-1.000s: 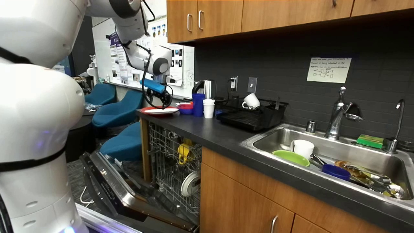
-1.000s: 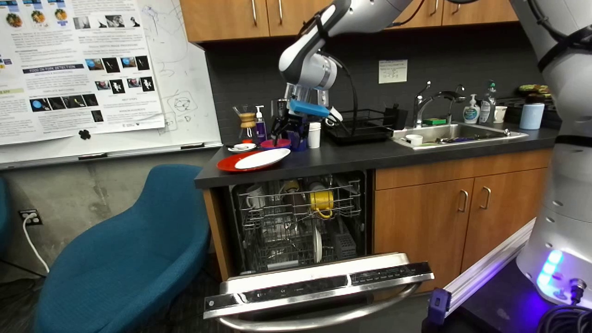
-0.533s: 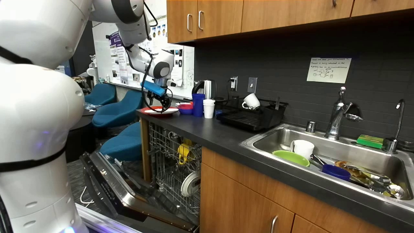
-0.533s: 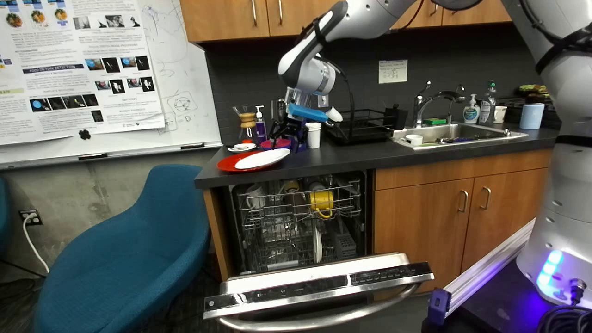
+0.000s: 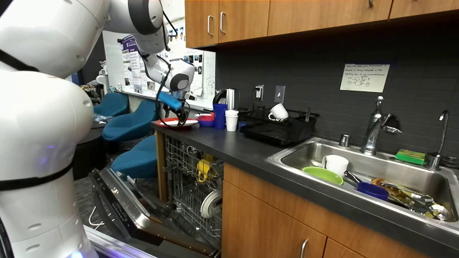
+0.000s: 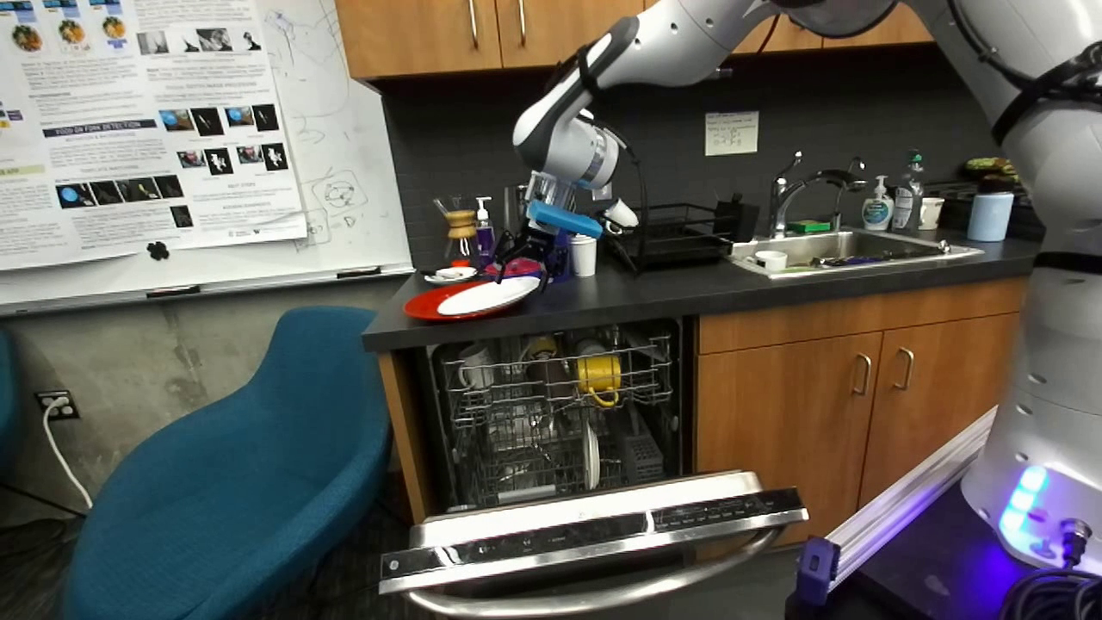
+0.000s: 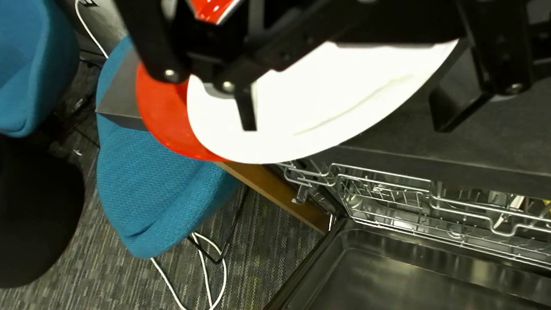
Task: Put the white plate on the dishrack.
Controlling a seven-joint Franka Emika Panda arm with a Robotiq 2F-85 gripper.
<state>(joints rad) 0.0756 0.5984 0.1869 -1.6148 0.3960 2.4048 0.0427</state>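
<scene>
A gripper is low over the worktop, its jaws spread wide with nothing in their grasp, one finger over the white plate, the other past its rim. That plate overlaps a red plate near the worktop's front corner farthest from the sink. Toward the back edge, beside the sink, the black dishrack holds a tilted white mug. In the sink are a green bowl, a second white mug, a blue bowl and utensils. The open dishwasher holds a yellow mug above and a round dish on edge below.
</scene>
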